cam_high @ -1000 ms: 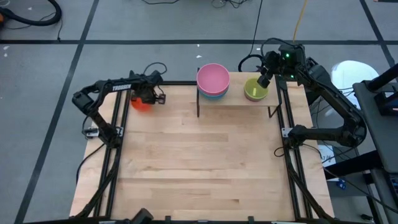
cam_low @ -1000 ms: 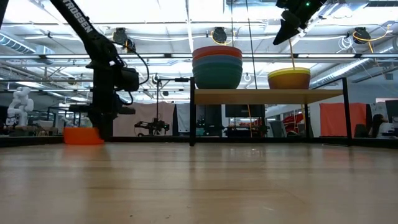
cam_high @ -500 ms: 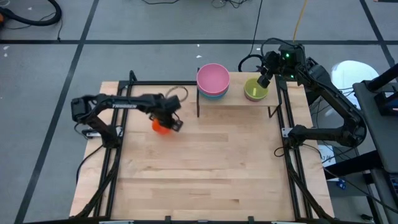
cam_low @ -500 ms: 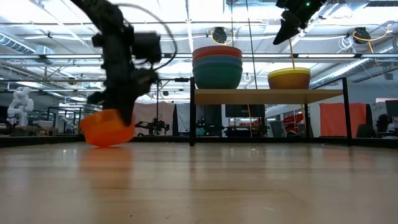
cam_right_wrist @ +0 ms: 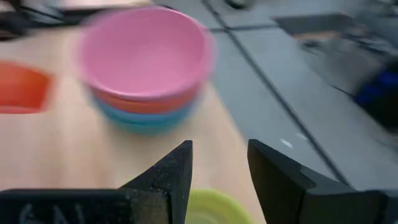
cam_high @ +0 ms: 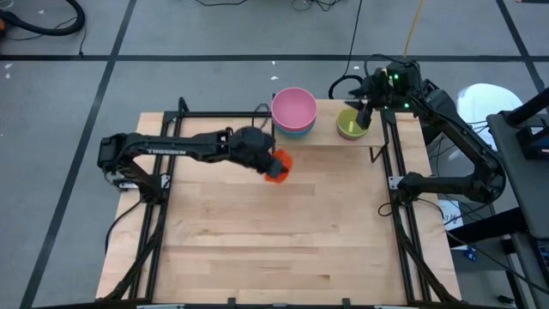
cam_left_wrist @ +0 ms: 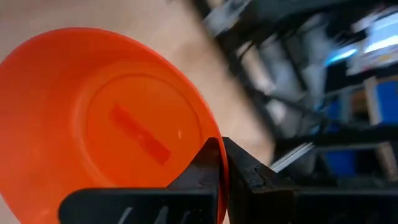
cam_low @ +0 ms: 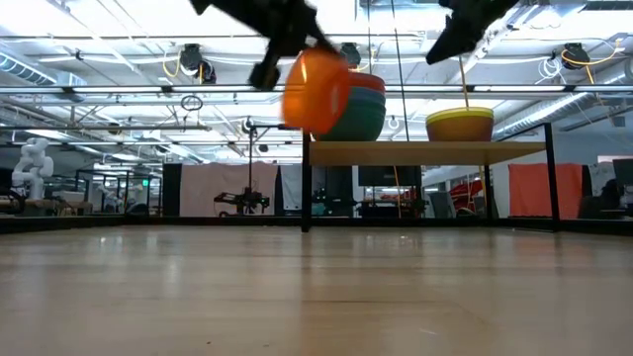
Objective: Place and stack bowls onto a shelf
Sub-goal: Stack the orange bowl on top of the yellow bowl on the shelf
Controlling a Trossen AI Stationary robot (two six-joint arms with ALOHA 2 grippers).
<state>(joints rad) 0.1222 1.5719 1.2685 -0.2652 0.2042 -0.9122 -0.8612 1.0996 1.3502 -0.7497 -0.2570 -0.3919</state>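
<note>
On shelf, pink-topped bowl stack, green bowl, left jaws clenched on orange bowl, right jaws parted.

Bright overhead lighting; wrist views motion-blurred; low view backlit.

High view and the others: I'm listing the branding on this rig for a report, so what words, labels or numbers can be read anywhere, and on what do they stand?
"TROSSEN", white letters along the left arm's forearm in the high view; small, only just legible.
Pale markings at the picture's lower edge on the right gripper in its wrist view: cut off, unreadable.
Orange bowl, pink bowl, shelf: no text visible.
Background room in the low view: nothing readable.
</note>
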